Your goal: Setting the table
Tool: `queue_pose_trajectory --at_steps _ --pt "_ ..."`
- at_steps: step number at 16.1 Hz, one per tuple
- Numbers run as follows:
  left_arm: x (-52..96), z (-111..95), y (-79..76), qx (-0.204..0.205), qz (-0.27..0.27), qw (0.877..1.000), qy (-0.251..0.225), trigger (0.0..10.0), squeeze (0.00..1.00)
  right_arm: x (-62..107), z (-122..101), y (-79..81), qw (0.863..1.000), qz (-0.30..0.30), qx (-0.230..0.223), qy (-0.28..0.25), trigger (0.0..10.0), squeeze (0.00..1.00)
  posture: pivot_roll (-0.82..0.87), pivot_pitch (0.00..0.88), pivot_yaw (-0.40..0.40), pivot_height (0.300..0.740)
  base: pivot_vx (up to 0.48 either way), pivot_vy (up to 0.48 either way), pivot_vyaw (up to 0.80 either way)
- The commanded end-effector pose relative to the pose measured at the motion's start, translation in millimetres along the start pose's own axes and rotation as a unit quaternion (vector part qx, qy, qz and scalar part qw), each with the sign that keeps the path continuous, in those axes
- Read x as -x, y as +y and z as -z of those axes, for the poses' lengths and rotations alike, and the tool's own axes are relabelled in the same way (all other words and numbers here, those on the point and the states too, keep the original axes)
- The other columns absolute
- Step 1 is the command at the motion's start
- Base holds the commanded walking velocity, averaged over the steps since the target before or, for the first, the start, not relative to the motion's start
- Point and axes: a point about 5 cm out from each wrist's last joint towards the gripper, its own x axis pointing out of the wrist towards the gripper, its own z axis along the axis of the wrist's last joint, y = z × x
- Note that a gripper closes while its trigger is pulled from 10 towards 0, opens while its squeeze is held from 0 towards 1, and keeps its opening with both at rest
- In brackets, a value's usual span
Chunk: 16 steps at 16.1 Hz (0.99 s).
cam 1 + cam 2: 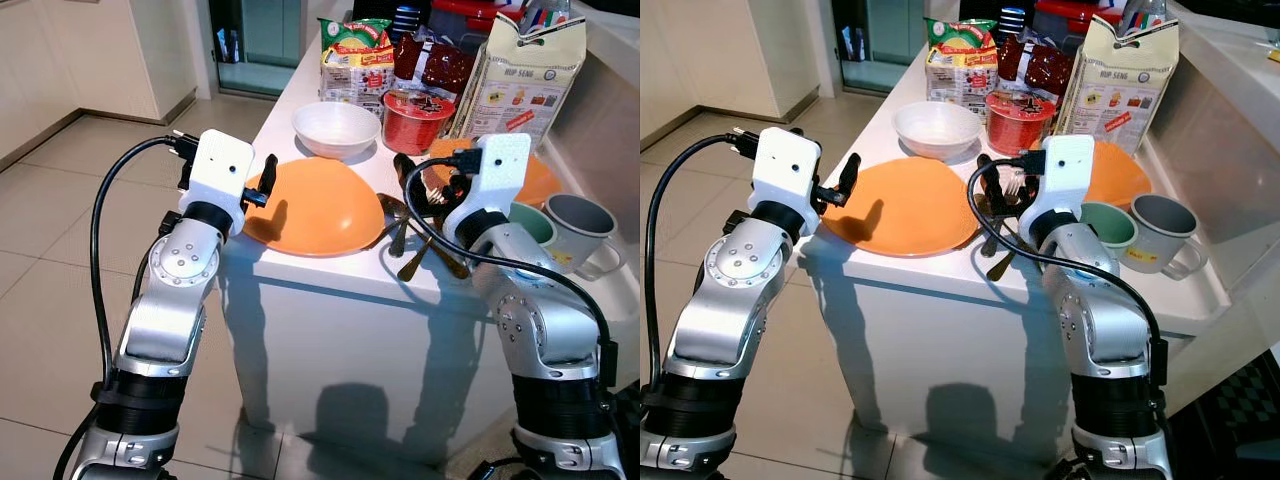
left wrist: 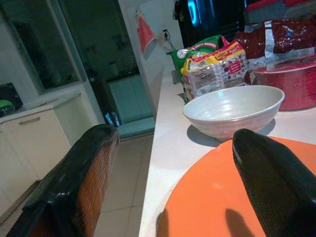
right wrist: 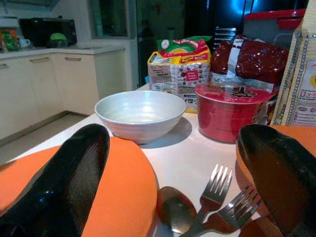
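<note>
Your two silver arms frame the orange plate (image 1: 310, 205) at the counter's (image 1: 940, 275) near edge, left gripper (image 1: 268, 180) spread at its rim, right gripper (image 1: 992, 185) parted above forks (image 3: 217, 195) and spoon (image 3: 175, 207), seemingly poised to lay cutlery beside it.

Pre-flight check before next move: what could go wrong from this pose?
1. The orange plate sits close to the counter edge; a push from the open left end effector could tip it off.
2. The right end effector hovers open over piled forks and a spoon; it may grab several or scatter them toward the cups.
</note>
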Motion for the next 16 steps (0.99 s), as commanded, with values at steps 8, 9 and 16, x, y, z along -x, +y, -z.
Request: queue_pose_trajectory --at_steps 8,9,16 --pt "0.5 -3.6 6.5 0.003 -0.007 1.000 -0.012 10.0 0.00 0.7 -1.3 6.8 1.000 -0.021 0.014 -0.001 10.0 0.00 0.03 0.000 -0.052 0.740 0.451 0.000 0.56" --pt "0.5 -4.0 6.8 0.004 -0.006 1.000 -0.013 10.0 0.00 0.5 -3.1 7.6 1.000 -0.023 -0.001 -0.004 10.0 0.00 0.03 0.000 -0.052 0.740 0.000 0.000 0.00" --pt "1.3 -2.6 3.1 0.000 0.005 1.000 -0.010 10.0 0.00 0.9 -3.9 7.6 1.000 -0.026 0.001 -0.002 10.0 0.00 0.03 0.000 -0.052 0.740 0.000 0.000 0.00"
